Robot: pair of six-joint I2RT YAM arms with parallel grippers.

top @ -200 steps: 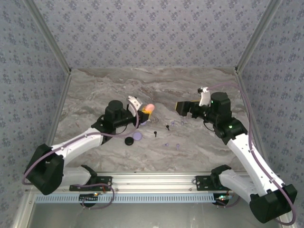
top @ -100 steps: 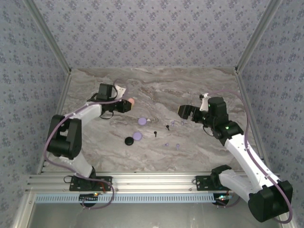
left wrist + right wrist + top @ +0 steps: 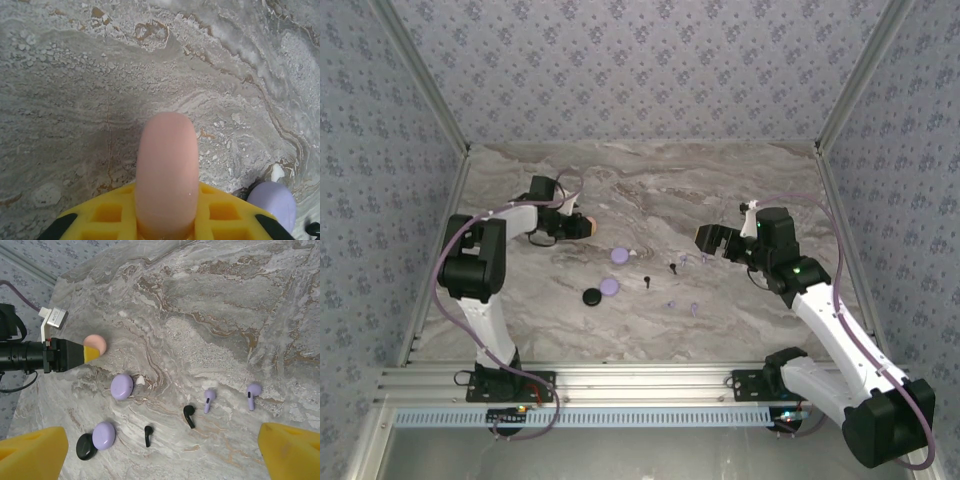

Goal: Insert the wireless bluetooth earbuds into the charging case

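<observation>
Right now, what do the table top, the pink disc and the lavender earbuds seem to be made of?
Table top: marble-look stone or printed sheet, matte, with grey-brown veins; which one is unclear.
Pink disc: probably plastic or silicone, satin; its rounded edge shows a soft, even sheen.
Lavender earbuds: likely hard moulded plastic, smooth; too small to judge gloss.

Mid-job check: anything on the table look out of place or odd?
Nothing spilled or broken. Two black earbuds and four lavender earbuds lie scattered loose on the table; the left gripper pinches a pink disc on edge, away from them.
</observation>
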